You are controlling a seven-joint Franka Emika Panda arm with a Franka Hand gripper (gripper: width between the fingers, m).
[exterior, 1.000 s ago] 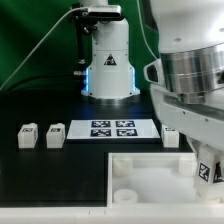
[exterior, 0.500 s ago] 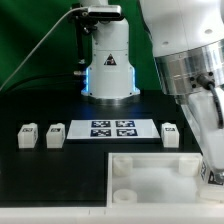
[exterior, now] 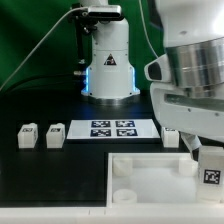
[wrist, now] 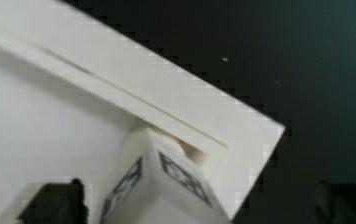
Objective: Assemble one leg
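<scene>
Near right: leg (exterior: 211, 168), tag facing out, at right edge of white tray piece (exterior: 140, 172). Hand (wrist: 196, 205) open round it, fingers (wrist: 50, 202) clear of both sides (per wrist view). Farther back on bench (exterior: 60, 180): marker board (exterior: 112, 128) in ctr, second leg (exterior: 27, 135) and third leg (exterior: 55, 134) to its left, fourth leg (exterior: 170, 134) at its right, partly behind arm.

A green backdrop (exterior: 25, 45) fills the upper left of the exterior view, brighter toward the top of the frame and sinking into shadow lower down, where it meets the table. The table (exterior: 50, 178) has a flat black top that spreads across the lower half of the frame and runs off its left edge, stopping at a white strip along the bottom. The light is soft and even. In the wrist view the same black top shows as a dull dark field with a pale speck.
</scene>
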